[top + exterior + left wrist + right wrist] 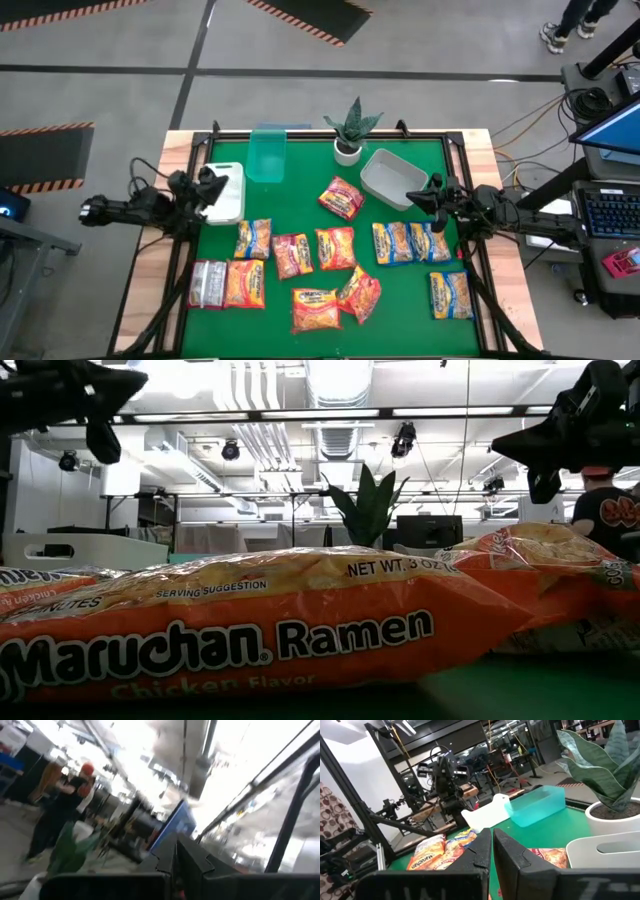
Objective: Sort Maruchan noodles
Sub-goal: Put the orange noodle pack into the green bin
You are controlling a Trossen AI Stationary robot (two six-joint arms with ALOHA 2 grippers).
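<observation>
Both end effectors are held together and empty: the left end effector (213, 186) is moving at the left edge beside the white rectangular plastic bin (228, 192), the right end effector (428, 196) is parked at the right edge by the grey rectangular plastic bin (391, 178), apparently kept clear before sorting begins. The flat yellow-and-blue, orange, red and silvery plastic Maruchan noodle packets (336, 247) are seen scattered, unsorted, across the green-covered surface (300, 200). A clear-teal plastic bin (266, 154) and a small potted green plant in a white pot (350, 135) are set at the far edge.
</observation>
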